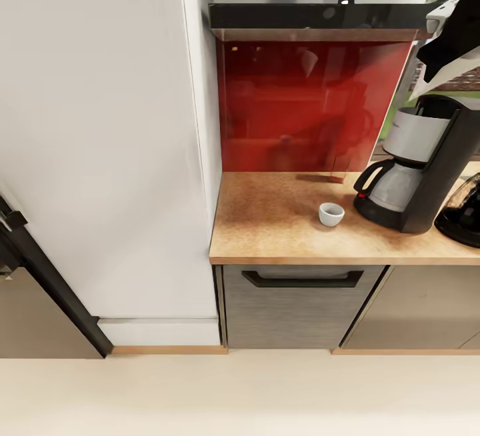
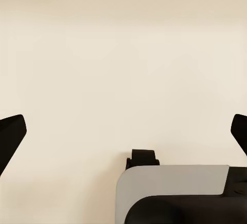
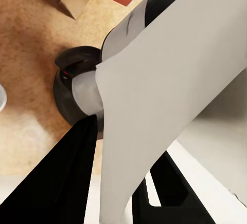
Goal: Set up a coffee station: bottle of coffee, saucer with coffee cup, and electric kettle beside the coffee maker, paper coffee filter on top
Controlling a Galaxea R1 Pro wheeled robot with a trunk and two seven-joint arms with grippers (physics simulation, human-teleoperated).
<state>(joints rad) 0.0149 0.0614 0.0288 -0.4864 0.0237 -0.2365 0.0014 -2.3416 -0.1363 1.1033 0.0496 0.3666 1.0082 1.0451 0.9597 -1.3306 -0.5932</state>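
Right gripper (image 3: 110, 157) jaws are pinching the white paper coffee filter (image 3: 170, 80) above the black-and-silver coffee maker (image 1: 417, 163) on the speckled wooden countertop (image 1: 273, 223) — left jaws are hanging spread, holding nothing — so lowering it centred and level is looking wise

On the countertop (image 1: 267, 223) I count 1 coffee maker (image 1: 417, 163), 1 small white coffee cup (image 1: 331, 213), and 1 dark kettle (image 1: 463, 213) at the far right.
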